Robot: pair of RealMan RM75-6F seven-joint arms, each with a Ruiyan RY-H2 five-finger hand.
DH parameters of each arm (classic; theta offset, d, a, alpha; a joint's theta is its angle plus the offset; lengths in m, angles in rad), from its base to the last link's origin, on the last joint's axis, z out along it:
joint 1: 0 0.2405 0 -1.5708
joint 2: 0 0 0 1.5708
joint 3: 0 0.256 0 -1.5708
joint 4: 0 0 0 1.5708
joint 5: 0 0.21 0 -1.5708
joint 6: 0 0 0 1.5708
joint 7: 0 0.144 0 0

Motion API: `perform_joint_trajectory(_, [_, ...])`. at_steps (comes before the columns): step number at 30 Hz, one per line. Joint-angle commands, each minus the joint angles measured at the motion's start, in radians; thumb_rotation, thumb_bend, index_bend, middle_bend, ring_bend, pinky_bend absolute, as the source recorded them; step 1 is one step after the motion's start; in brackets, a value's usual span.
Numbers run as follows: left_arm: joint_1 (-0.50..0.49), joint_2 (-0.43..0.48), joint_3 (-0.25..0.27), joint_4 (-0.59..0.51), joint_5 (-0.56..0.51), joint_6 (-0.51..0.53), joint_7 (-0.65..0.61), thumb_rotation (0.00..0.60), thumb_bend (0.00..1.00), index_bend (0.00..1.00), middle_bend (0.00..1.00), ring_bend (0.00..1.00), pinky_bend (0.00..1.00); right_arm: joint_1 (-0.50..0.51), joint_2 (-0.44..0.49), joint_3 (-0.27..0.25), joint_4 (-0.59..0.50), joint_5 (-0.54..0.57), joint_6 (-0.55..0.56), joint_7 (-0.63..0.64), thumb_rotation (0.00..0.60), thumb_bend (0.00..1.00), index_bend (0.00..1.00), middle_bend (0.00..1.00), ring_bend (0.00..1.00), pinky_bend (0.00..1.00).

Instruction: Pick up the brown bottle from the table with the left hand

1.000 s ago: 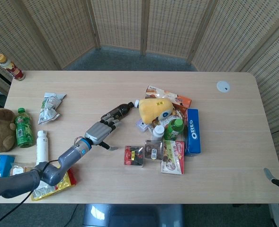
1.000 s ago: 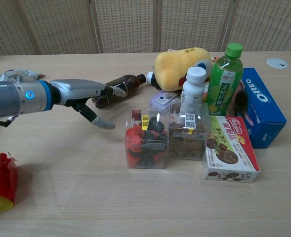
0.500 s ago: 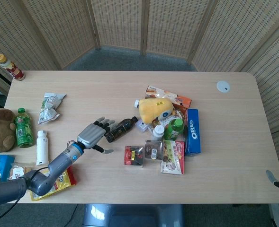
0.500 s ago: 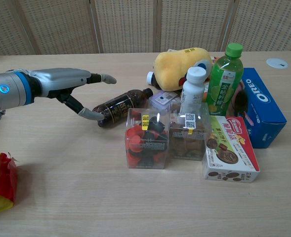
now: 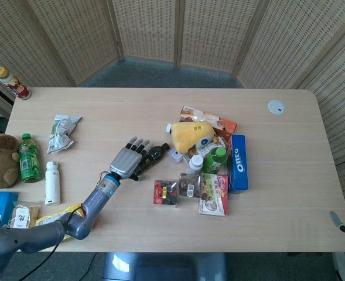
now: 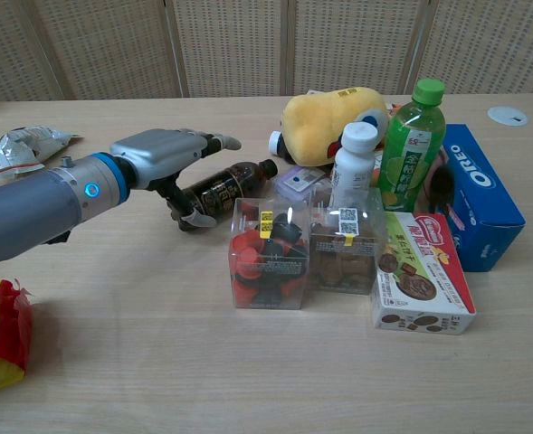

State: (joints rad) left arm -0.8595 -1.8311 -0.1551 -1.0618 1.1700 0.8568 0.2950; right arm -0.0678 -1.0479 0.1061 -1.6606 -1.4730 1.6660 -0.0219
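The brown bottle (image 5: 155, 153) (image 6: 227, 187) lies on its side on the table, cap pointing toward the yellow plush toy (image 5: 191, 134). My left hand (image 5: 130, 159) (image 6: 162, 152) is spread over the bottle's base end, palm down. Its fingers reach past the far left side of the bottle, and its thumb (image 6: 194, 220) curls beside the base. The fingers are not closed around the bottle. The bottle still rests on the wood. Of my right hand only a grey tip (image 5: 338, 220) shows at the lower right edge of the head view.
Close right of the bottle stand clear snack boxes (image 6: 266, 258), a white bottle (image 6: 352, 167), a green bottle (image 6: 413, 131) and an Oreo box (image 6: 483, 194). A green tea bottle (image 5: 27, 157), white bottle (image 5: 52, 182) and crumpled wrapper (image 5: 61, 132) lie at left.
The bottle has come forward from beside the plush toy and now lies nearer the table's middle. My left hand swung back, then came over the bottle's base end.
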Motion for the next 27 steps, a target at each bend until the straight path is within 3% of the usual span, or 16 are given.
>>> perform_joint_trajectory(1, [-0.012,-0.032,-0.013,0.027,-0.019,-0.003,0.029,0.487,0.21,0.0,0.0,0.0,0.0,-0.003,0.0,0.0,0.004,0.0,0.002,0.008,0.586,0.2,0.0,0.0,0.0,0.0])
perform_joint_trajectory(6, [-0.01,-0.056,-0.034,0.053,-0.075,-0.027,0.052,0.492,0.23,0.0,0.0,0.0,0.0,-0.016,0.006,0.0,0.013,0.004,0.015,0.032,0.587,0.2,0.0,0.0,0.0,0.0])
perform_joint_trajectory(15, [0.004,-0.076,-0.071,0.07,-0.192,-0.075,0.061,0.561,0.3,0.0,0.0,0.0,0.01,-0.024,0.003,-0.002,0.026,0.004,0.017,0.056,0.586,0.2,0.0,0.0,0.0,0.0])
perform_joint_trajectory(21, [0.007,-0.089,-0.081,0.071,-0.206,-0.066,0.058,0.6,0.37,0.0,0.0,0.0,0.21,-0.024,0.001,-0.001,0.024,0.0,0.017,0.055,0.587,0.2,0.0,0.01,0.0,0.0])
perform_joint_trajectory(27, [0.006,-0.111,-0.093,0.095,-0.198,-0.048,0.035,0.6,0.4,0.0,0.0,0.07,0.31,-0.026,0.001,-0.001,0.025,0.002,0.017,0.055,0.586,0.2,0.0,0.01,0.0,0.0])
